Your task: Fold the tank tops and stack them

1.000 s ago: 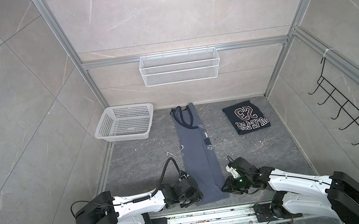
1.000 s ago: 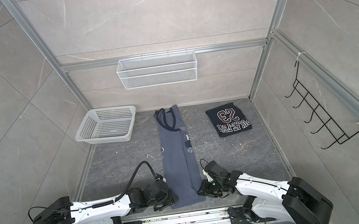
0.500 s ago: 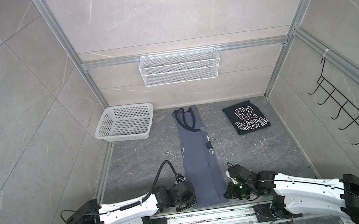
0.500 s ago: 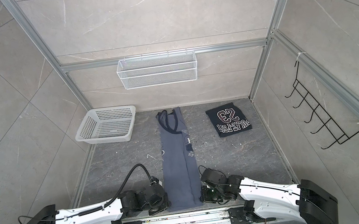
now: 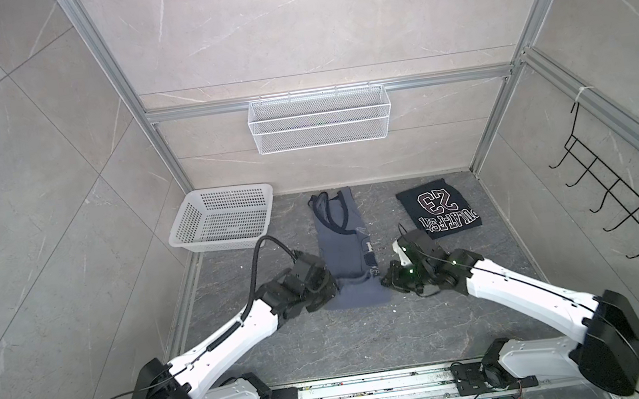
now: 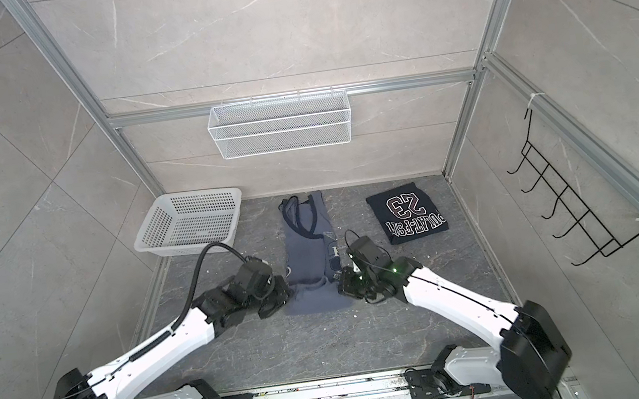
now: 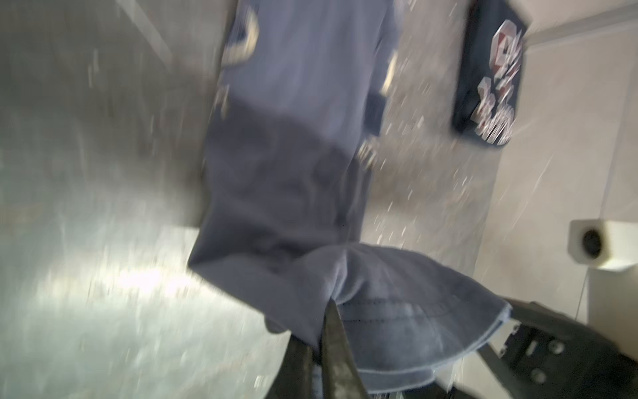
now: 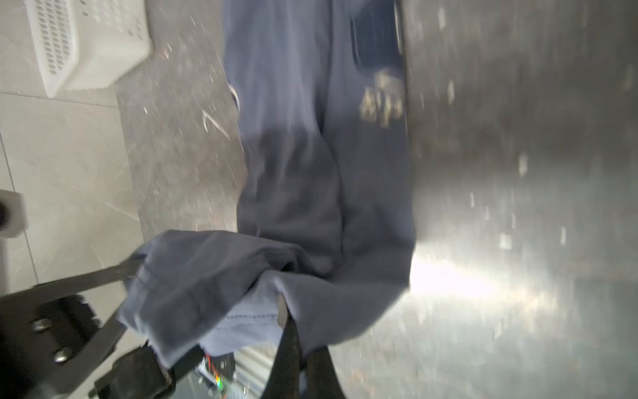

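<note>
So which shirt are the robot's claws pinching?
The blue-grey tank top in the middle: left gripper and right gripper each pinch its near hem. The folded black 23 top lies apart, untouched.

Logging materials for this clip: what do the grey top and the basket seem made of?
The grey top looks like soft, matte knit cloth: it drapes and bunches, and its hem is stitched. The basket seems to be rigid moulded plastic, faintly glossy white, with evenly perforated walls.

The left arm (image 5: 223,343) and right arm (image 5: 532,298) are smooth white shells with bulky black joints and black wrists; a thick black cable (image 5: 253,268) arcs from the left, green lights (image 5: 410,269) dot the right.
</note>
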You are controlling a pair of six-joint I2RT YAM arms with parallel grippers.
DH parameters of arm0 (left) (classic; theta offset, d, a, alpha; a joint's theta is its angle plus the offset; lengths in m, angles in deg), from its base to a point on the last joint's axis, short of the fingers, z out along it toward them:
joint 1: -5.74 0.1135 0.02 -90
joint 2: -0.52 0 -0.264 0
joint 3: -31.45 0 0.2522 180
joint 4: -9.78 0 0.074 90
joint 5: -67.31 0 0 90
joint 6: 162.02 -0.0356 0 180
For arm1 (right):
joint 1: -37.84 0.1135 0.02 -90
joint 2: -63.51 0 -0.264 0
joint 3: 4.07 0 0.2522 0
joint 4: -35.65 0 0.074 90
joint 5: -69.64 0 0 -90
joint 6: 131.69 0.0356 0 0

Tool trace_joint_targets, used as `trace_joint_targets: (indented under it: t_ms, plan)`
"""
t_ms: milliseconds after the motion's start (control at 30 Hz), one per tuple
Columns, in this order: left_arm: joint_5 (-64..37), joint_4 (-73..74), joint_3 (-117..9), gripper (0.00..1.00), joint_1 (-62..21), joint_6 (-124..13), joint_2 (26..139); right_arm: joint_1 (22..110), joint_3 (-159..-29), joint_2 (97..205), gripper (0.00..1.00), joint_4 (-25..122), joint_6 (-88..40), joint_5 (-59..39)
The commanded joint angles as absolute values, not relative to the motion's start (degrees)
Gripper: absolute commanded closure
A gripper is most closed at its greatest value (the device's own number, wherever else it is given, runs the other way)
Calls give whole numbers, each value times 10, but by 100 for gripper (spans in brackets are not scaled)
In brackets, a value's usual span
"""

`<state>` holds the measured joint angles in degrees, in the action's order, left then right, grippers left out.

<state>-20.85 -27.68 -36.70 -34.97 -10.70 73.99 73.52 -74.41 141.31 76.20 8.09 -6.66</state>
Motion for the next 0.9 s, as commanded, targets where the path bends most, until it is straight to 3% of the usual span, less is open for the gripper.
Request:
trace_joint_targets:
  t_ms: [0,167,533,600,733,867]
  plan:
    - [-174,-254,-441,95,-299,-195,810,701,-819,1489,98,739,3,-45]
    - [-132,-204,-514,93,-241,-200,923,663,-926,1611,98,731,-37,-26]
    - [-108,-204,-649,89,-186,-222,1107,624,-1039,1756,93,714,-58,-10]
    - [-107,-206,-663,81,-181,-221,1127,621,-1055,1775,84,716,-62,-8]
    - [-129,-224,-675,57,-173,-209,1141,616,-1088,1807,53,737,-71,-20]
    - [-166,-259,-703,40,-169,-222,1133,604,-1113,1805,39,759,-88,-37]
